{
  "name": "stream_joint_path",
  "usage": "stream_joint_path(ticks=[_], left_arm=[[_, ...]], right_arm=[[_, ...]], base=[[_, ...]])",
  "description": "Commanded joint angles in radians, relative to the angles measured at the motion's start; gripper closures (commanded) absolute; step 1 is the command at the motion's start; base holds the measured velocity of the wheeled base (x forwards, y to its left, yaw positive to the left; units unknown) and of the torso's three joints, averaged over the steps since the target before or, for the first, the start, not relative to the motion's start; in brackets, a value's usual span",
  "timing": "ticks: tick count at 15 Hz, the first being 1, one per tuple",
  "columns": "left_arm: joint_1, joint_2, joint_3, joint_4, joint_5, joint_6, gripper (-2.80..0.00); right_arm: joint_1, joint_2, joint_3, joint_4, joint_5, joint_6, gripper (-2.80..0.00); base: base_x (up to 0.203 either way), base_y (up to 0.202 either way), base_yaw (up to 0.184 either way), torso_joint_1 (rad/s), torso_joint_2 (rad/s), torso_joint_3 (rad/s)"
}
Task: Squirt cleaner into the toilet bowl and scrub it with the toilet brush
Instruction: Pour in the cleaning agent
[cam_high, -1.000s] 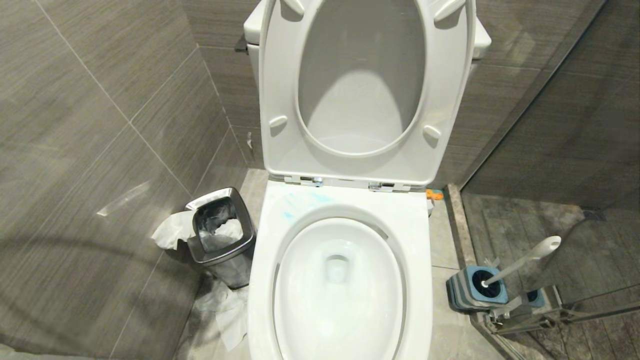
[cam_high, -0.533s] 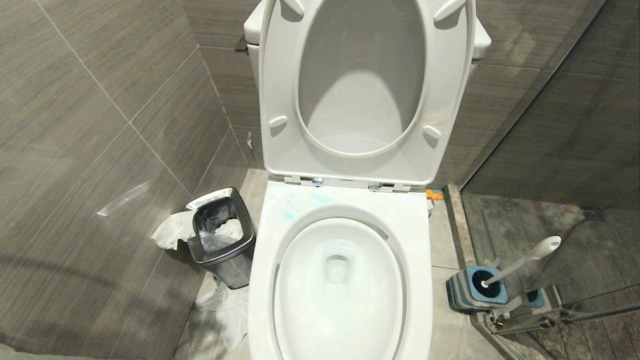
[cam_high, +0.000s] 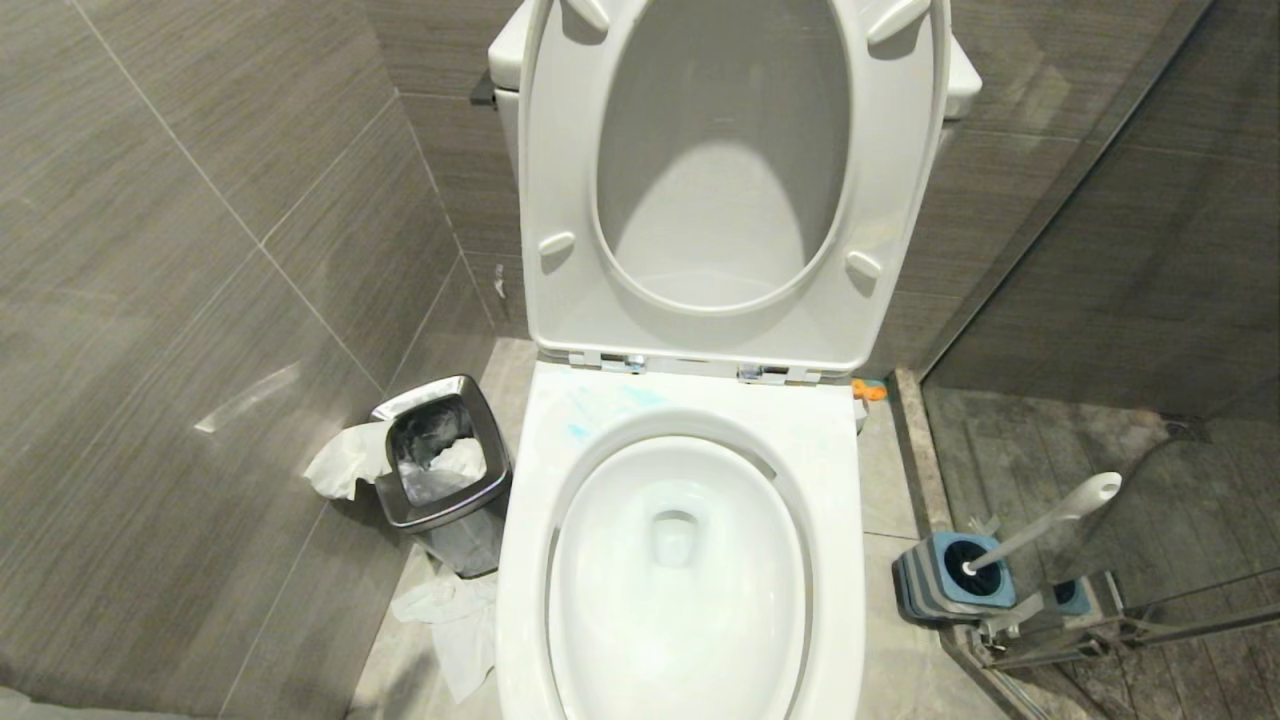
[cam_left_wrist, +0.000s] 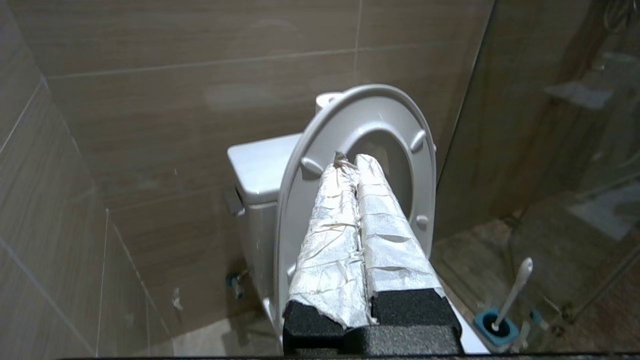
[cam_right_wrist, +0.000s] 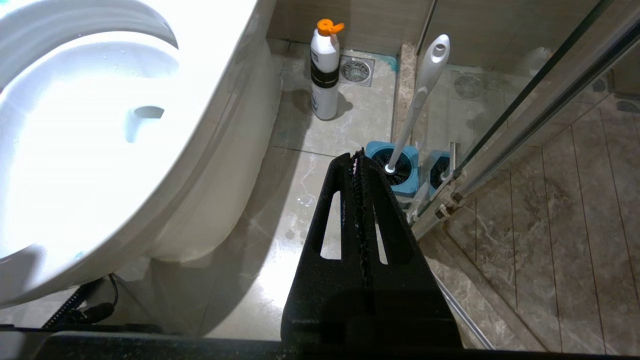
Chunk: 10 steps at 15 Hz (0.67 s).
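At nine o'clock of our view stands a small square steel bin (cam_high: 440, 470) with a crumpled liner inside, and white tissue (cam_high: 345, 462) hangs over its left edge. More crumpled paper (cam_high: 450, 620) lies on the floor at seven o'clock, just below the bin. We see grey tiled walls (cam_high: 200, 250) to the left and behind. At four o'clock sits a square blue-and-grey striped holder (cam_high: 935, 585), right against the metal frame of a glass shower screen (cam_high: 1100, 300). In the right wrist view we find a white bottle with an orange cap (cam_right_wrist: 324, 70) upright on the floor, just beside a square floor drain (cam_right_wrist: 356, 70).
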Motion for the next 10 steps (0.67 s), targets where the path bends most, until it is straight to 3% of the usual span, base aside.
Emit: stream_joint_path(ticks=[1,5,10], left_arm=[[0.070,-0.131,0.068,0.049,-0.040,0.000,0.00],[0.140,-0.277,0.192,0.097,-0.053,0.000,0.00],[0.157,-0.480,0.393,0.163,-0.046,0.009,0.00]], right_arm=[[0.000,0.001,0.000,0.000,0.000,0.000,0.00],[0.000,0.001,0.001,0.000,0.000,0.000,0.00],[0.000,0.001,0.001,0.000,0.000,0.000,0.00]], base=[[0.000,0.000,0.000,0.000,0.00,0.000],[0.000,0.000,0.000,0.000,0.00,0.000],[0.000,0.000,0.000,0.000,0.00,0.000]])
